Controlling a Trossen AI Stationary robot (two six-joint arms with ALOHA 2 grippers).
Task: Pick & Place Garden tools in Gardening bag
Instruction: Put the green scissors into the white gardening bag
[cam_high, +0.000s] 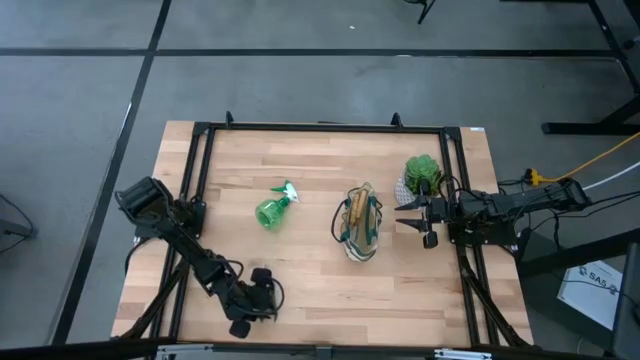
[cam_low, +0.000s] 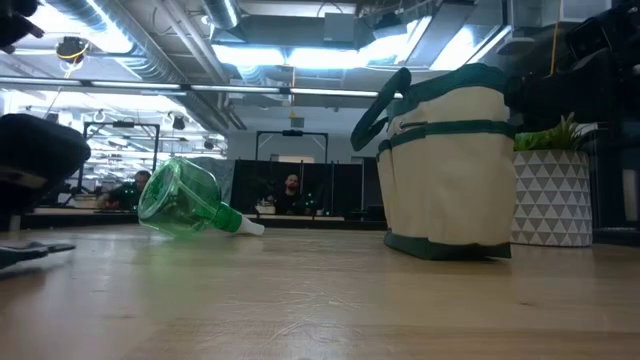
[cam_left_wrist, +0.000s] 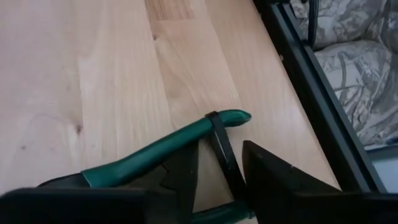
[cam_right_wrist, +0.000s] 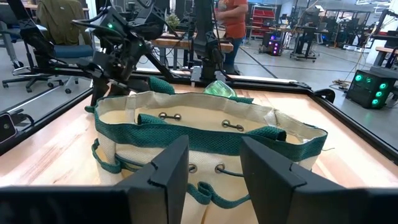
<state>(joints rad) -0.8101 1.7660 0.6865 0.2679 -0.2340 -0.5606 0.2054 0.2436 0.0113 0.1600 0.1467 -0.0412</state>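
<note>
- Straddling the pruning shears (cam_left_wrist: 168, 149), the left gripper (cam_high: 255, 300) is seen at the lower left of the high view; its fingers (cam_left_wrist: 273, 180) are parted around the green handles, grip not yet confirmed.
- Shears' long axis is laid diagonally across the fingers.
- The gardening bag (cam_high: 360, 228) is at centre, the spray bottle (cam_high: 272, 208) to its left.
- Right gripper (cam_high: 425, 213) is parked beside the bag, open, empty.
</note>
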